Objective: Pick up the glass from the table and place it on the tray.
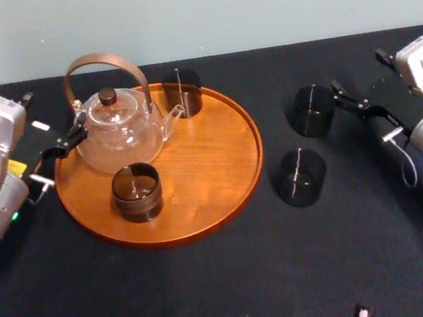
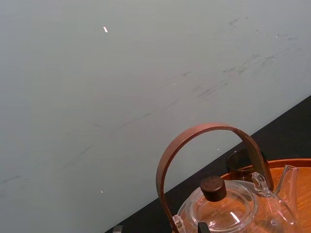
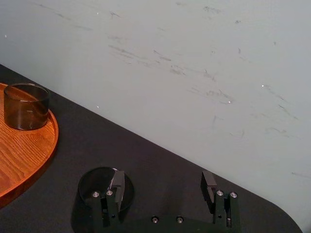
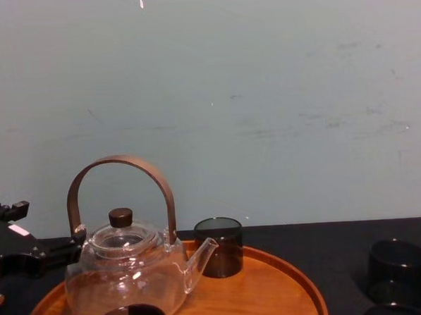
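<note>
- Left tool [image 1: 64, 151], fingers spread, sits at the tray [image 1: 211, 155]'s left rim, right by the one teapot [image 1: 120, 127].
- Two dark glasses on the tray: rear glass [image 1: 182, 91], front glass [image 1: 136, 191].
- Two more on the worktop [image 1: 211, 288], right of the tray: nearer glass [image 1: 301, 177], farther glass [image 1: 312, 110].
- Right tool [image 3: 163, 180], spread wide, is just right of the farther glass.
</note>
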Tool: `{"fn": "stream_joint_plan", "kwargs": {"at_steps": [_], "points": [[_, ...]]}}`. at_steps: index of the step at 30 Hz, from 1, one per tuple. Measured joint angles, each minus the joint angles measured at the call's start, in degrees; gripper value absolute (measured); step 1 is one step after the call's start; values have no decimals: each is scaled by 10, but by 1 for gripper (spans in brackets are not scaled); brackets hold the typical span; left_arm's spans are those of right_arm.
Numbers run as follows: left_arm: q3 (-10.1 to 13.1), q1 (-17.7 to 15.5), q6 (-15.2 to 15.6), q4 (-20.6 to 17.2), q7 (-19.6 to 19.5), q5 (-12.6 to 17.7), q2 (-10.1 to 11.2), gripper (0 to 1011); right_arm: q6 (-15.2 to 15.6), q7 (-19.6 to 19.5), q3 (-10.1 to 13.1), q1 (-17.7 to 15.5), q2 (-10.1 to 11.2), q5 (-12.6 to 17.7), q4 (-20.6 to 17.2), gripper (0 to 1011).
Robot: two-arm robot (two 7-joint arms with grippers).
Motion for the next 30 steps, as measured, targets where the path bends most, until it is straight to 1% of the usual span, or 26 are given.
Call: {"fn": "stream_joint_plan", "kwargs": {"at_steps": [9, 13, 18, 20, 24, 29, 30], "points": [[0, 0, 0, 0, 0, 0, 0, 1001, 0, 2, 1, -1, 0, 0, -1, 1002], [0, 0, 0, 0, 0, 0, 0, 1001, 2, 9, 5, -8, -1, -2, -14, 1002], [0, 0, 0, 0, 0, 0, 0, 1001, 6, 22, 14, -28, 4, -1, -47, 1002], [0, 0, 0, 0, 0, 0, 0, 1001, 2, 34, 18, -38, 5, 9, -59, 1002], [0, 0, 0, 0, 0, 0, 0, 1001, 3, 44, 24, -57, 8, 18, -83, 1003], [0, 0, 0, 0, 0, 0, 0, 1001, 14, 47, 27, -78, 12, 17, -111, 1002], [0, 0, 0, 0, 0, 0, 0, 1001, 19, 48, 27, -84, 13, 16, -122, 1002]]}}
